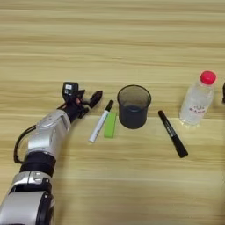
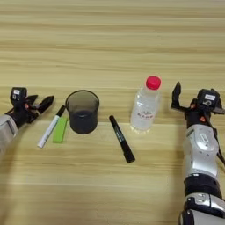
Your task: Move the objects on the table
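A slim white marker with a black cap (image 1: 100,122) lies on the wooden table (image 1: 114,39), its cap pointing away from me. My left gripper (image 1: 88,97) hovers just left of that cap, open and holding nothing. A clear bottle with a red cap (image 2: 145,105) stands upright at the right. My right gripper (image 2: 184,100) is open beside the bottle, a short gap to its right, and touches nothing.
A dark translucent cup (image 1: 134,107) stands upright between marker and bottle. A small green block (image 1: 110,124) lies right beside the white marker. A black marker (image 1: 172,133) lies slanted between the cup and the bottle.
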`<state>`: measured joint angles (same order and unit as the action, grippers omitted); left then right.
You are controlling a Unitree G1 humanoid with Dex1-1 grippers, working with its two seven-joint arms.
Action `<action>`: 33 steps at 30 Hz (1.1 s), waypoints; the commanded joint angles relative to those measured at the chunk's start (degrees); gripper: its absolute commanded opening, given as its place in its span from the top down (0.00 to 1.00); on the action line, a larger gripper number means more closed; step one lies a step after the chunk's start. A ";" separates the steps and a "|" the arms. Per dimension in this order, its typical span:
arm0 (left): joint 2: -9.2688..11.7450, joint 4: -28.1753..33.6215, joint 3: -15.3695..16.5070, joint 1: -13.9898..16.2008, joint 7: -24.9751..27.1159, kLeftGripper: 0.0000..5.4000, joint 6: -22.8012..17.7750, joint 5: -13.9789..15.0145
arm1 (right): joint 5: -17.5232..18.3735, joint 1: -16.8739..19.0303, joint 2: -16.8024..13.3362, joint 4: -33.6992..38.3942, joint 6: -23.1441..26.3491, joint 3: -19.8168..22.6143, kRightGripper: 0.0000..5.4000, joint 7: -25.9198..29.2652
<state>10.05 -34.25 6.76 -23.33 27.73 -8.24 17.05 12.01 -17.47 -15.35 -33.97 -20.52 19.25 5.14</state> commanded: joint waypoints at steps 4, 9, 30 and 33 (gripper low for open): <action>-0.35 0.26 1.53 -0.51 -0.70 0.10 3.44 -0.04 | -0.58 0.19 0.12 0.37 -0.07 -0.12 0.00 -0.39; -0.83 -1.09 3.40 -1.29 -2.76 0.01 7.11 -0.14 | -1.13 0.54 -0.04 0.88 -0.63 -0.03 0.00 -0.80; -1.09 -12.82 8.49 -5.67 -11.57 0.01 29.01 -2.10 | -1.35 6.66 -0.62 12.70 -2.04 -0.04 0.00 0.71; -1.06 -13.33 8.64 -5.87 -11.54 0.01 29.58 -1.93 | -0.52 8.04 -0.66 16.55 -2.02 0.11 0.00 1.67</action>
<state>9.04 -46.83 15.30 -28.07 16.43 20.65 15.46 10.79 -10.30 -15.59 -19.95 -22.11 19.13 5.92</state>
